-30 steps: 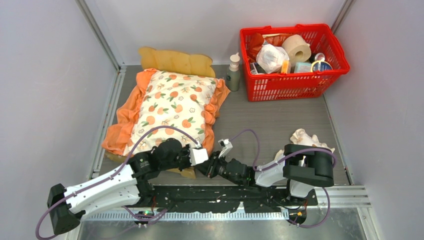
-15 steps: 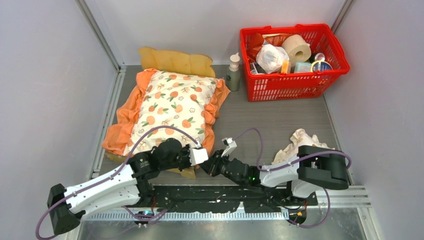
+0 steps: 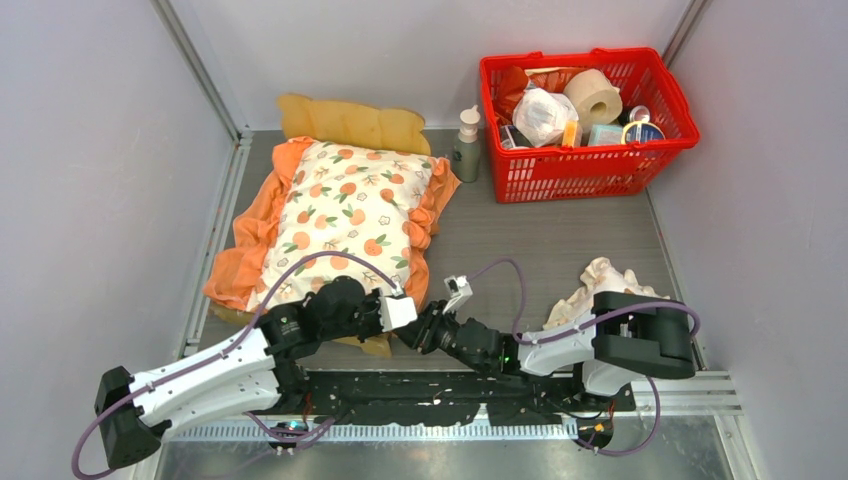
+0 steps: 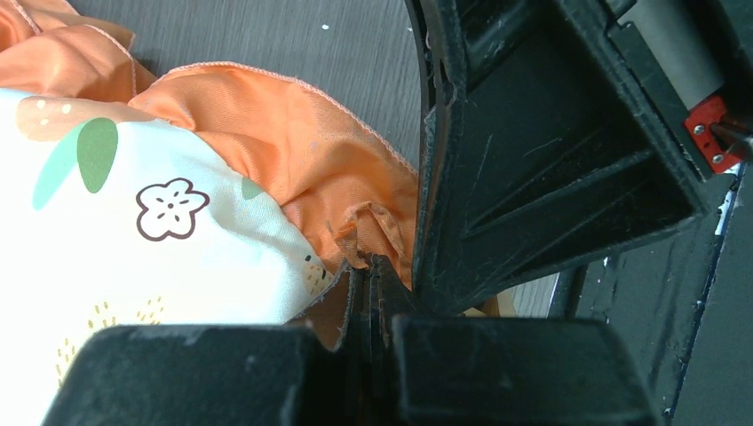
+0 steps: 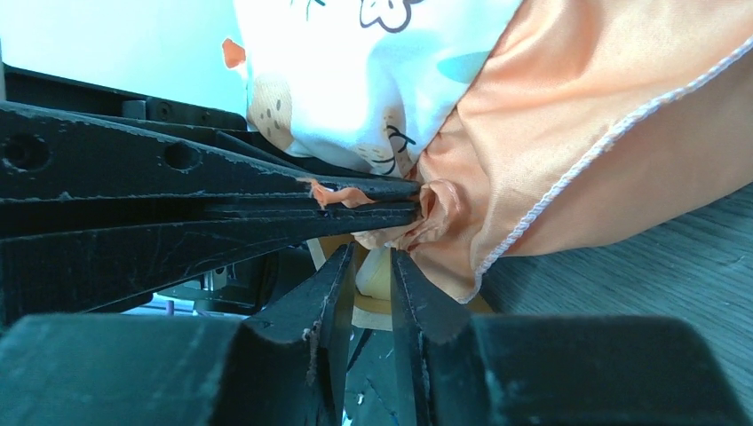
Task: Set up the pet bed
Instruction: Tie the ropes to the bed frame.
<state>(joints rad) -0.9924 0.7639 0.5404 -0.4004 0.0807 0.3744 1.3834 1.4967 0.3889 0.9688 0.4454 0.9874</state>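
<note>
From above, I see the pet bed under the cushion, showing past its far end. Left wrist: my left gripper pinches the cushion's ruffle. Right wrist: my right gripper is nearly closed beside that ruffle; I cannot tell whether it grips anything.

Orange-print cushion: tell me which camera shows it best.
The top external view. Most of the cushion shows there, print and orange ruffles, lying on the bed frame. The left wrist view shows only one printed corner with some ruffle. The right wrist view shows only a close-up corner and ruffle.
</note>
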